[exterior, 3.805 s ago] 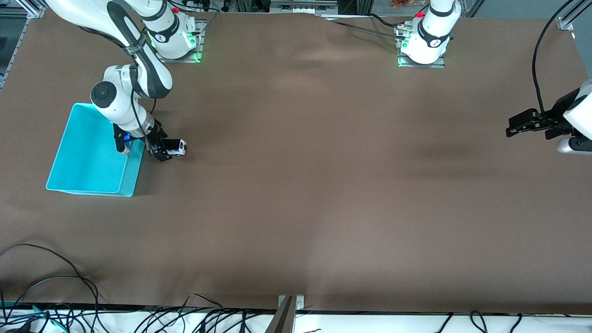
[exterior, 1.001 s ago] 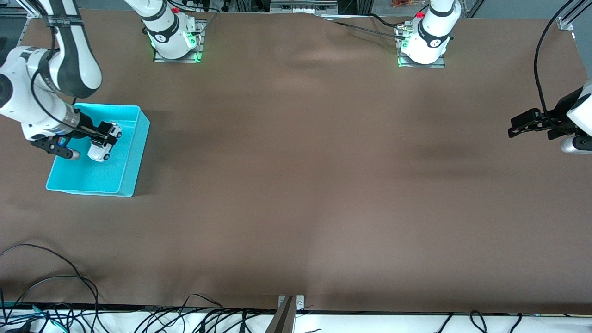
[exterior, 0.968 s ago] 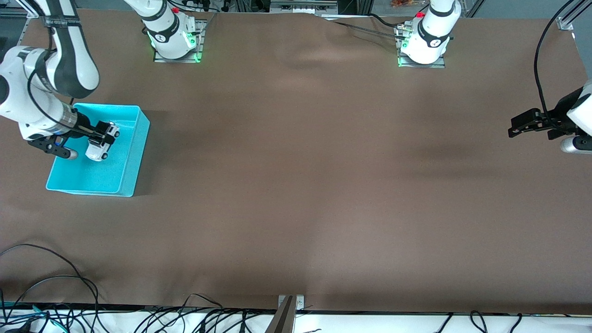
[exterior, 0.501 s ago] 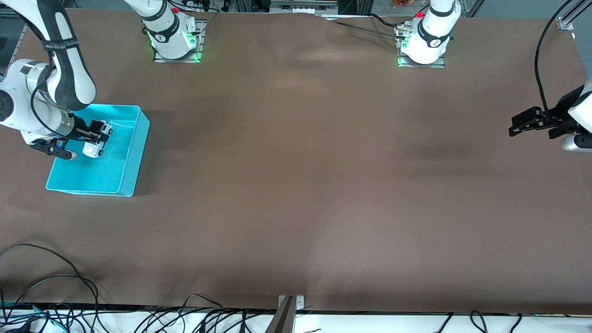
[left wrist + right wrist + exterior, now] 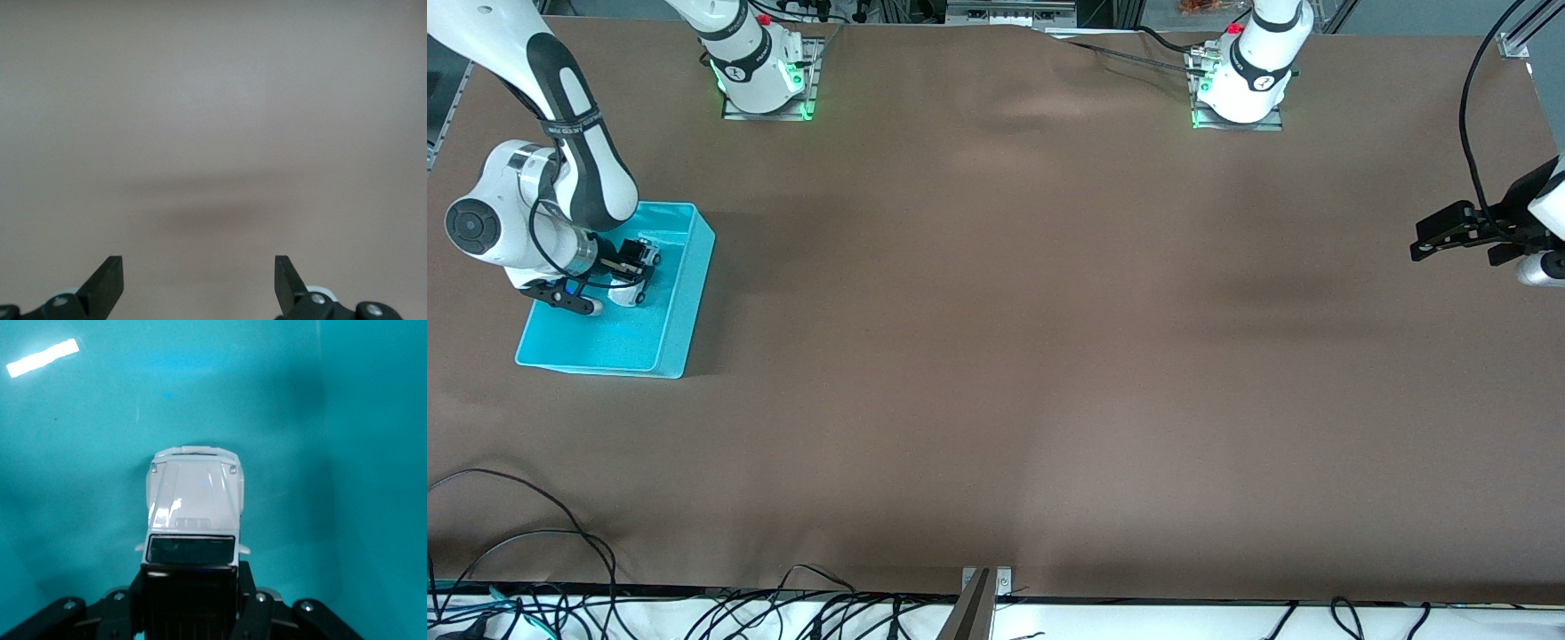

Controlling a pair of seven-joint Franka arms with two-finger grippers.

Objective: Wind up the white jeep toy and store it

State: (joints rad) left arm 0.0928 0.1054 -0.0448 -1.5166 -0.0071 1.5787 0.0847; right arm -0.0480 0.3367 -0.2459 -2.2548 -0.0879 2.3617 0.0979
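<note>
the right gripper [image 5: 633, 271] is inside the cyan bin [image 5: 685, 293], low over its floor in the half farther from the front camera, and its fingers [image 5: 257, 600] are clenched on the white jeep toy [image 5: 193, 513]. in the right wrist view the jeep points nose-away from the wrist, its white hood and dark windscreen clear of the grip, the black roof end tucked between the fingers. whether the wheels already touch the bin floor cannot be told from these views.

the jeep looks like a hard little shell, light enough that the grip carries it with no sag, and stiff enough not to deform. its painted sides look glossy, so it could slip or twist if pinched at the sloped hood; the flat body sides by the roof, where it is held now, seem the safest place to hold. the small wheels will likely let it roll once it is let go, and if the spring is wound it may scoot toward a bin wall, which should stop it.

the left gripper [image 5: 1449, 240] waits over bare brown counter [image 5: 1049, 356] at the left arm's end, well apart from the bin, its fingers [image 5: 107, 283] spread and grasping nothing.

judging by this, storing is nearly done; only the release remains.
</note>
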